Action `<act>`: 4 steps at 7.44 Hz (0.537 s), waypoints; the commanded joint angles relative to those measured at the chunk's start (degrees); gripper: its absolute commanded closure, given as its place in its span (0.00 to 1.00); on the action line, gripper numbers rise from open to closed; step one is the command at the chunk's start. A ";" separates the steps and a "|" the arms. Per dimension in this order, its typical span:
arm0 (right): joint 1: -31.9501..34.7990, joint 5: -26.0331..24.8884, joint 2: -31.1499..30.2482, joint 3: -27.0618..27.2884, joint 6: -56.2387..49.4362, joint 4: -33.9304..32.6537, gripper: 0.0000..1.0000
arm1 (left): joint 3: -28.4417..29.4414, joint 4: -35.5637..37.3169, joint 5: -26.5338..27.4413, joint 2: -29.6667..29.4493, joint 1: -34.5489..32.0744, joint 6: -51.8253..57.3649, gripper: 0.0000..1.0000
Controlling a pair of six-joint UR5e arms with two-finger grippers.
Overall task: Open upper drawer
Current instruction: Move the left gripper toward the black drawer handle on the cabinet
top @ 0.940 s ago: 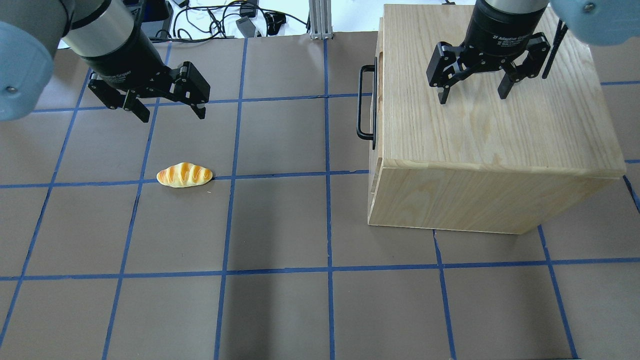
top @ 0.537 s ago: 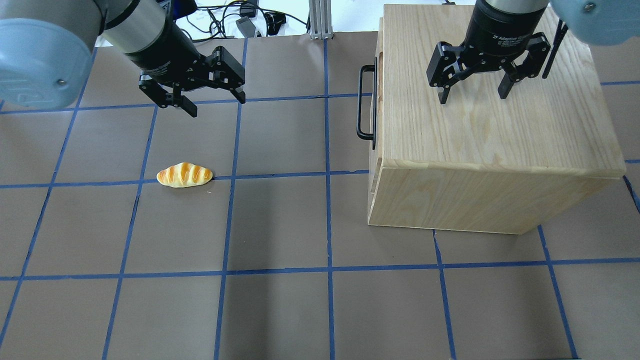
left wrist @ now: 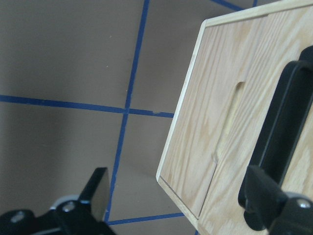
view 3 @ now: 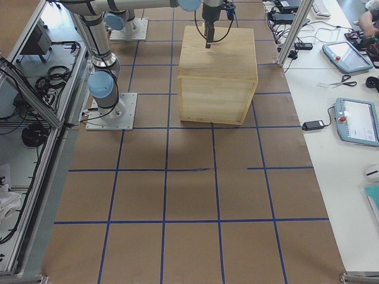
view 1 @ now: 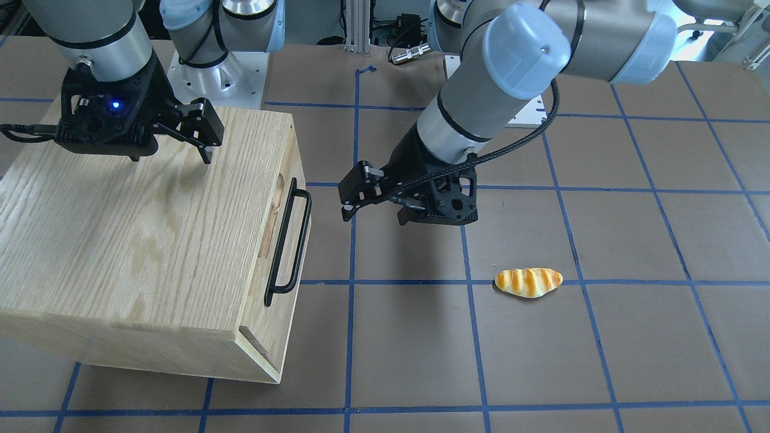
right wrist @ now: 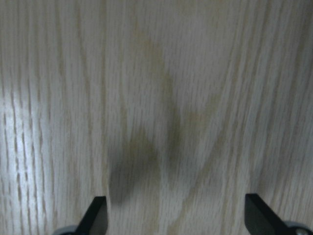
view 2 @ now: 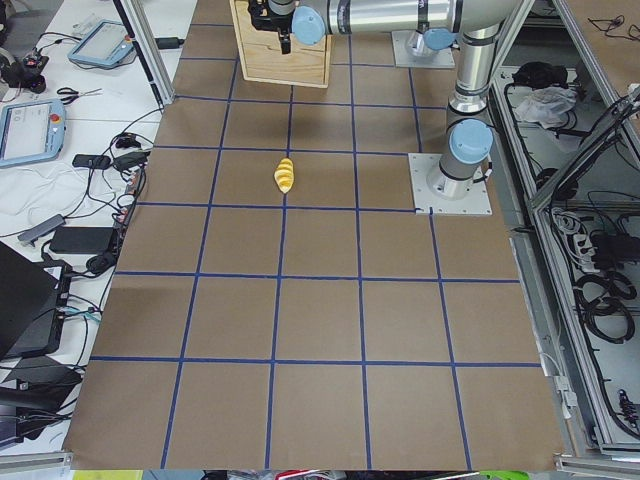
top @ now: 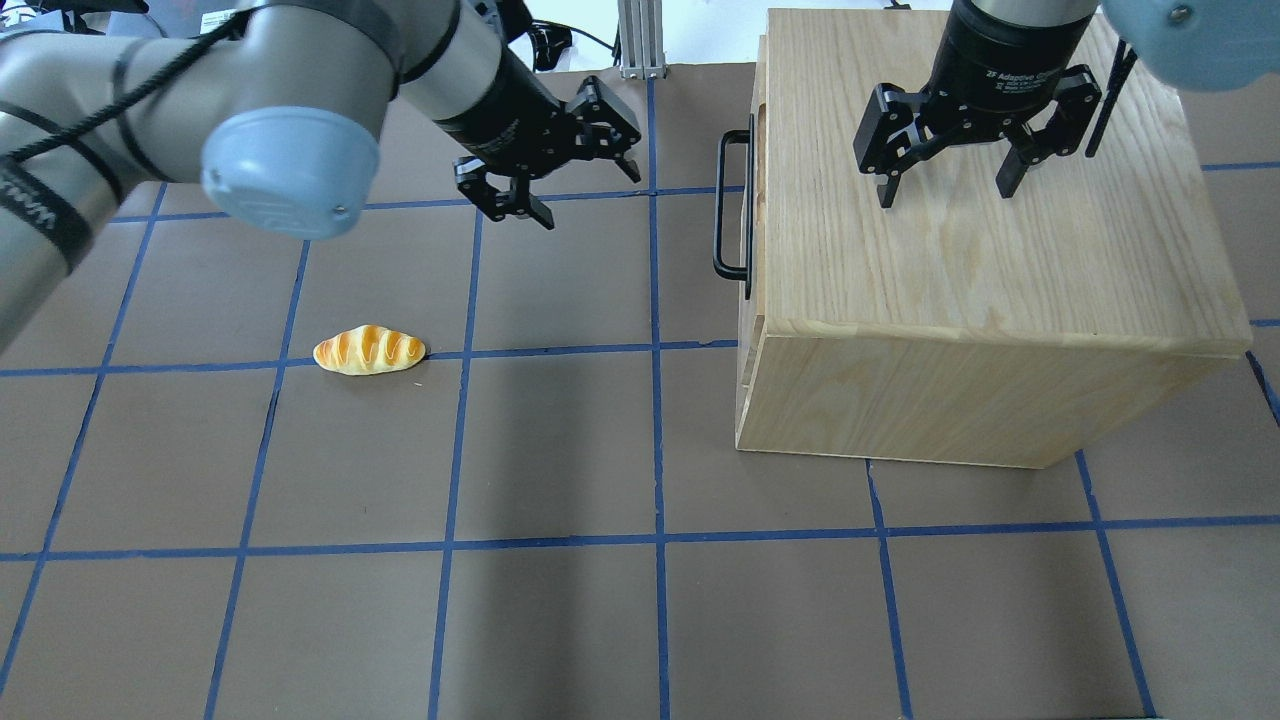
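The upper drawer's front (view 1: 293,157) is light wood with a long black bar handle (view 1: 289,240) and an oblong slot. It sits closed in the oak cabinet (top: 980,230) and faces the table's middle. In the overhead view the handle (top: 720,205) is on the cabinet's left side. My left gripper (top: 588,195) is open and empty, high over the table, a short way left of the handle. In the left wrist view the drawer front (left wrist: 215,112) and handle (left wrist: 283,127) lie ahead of the open fingers. My right gripper (top: 946,195) is open and empty above the cabinet's top.
A yellow-orange bread roll (top: 369,350) lies on the brown, blue-taped table (top: 560,450), left of and nearer than the left gripper. Cables and a metal post (top: 636,40) are at the table's far edge. The right wrist view shows only the cabinet's wood top (right wrist: 156,98).
My left arm has swung right across the table, from above the bread roll's side toward the drawer handle, with its gripper still open. The right gripper has not moved.
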 commanded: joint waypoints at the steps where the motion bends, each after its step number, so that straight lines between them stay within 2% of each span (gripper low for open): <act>1: 0.06 0.00 0.00 0.09 0.00 0.00 0.00 | 0.04 5.30 -0.19 -3.19 -3.68 -3.04 0.00; 4: 0.05 0.00 0.00 0.00 0.00 0.00 0.00 | -0.14 5.31 -3.00 -4.33 -3.78 -2.78 0.00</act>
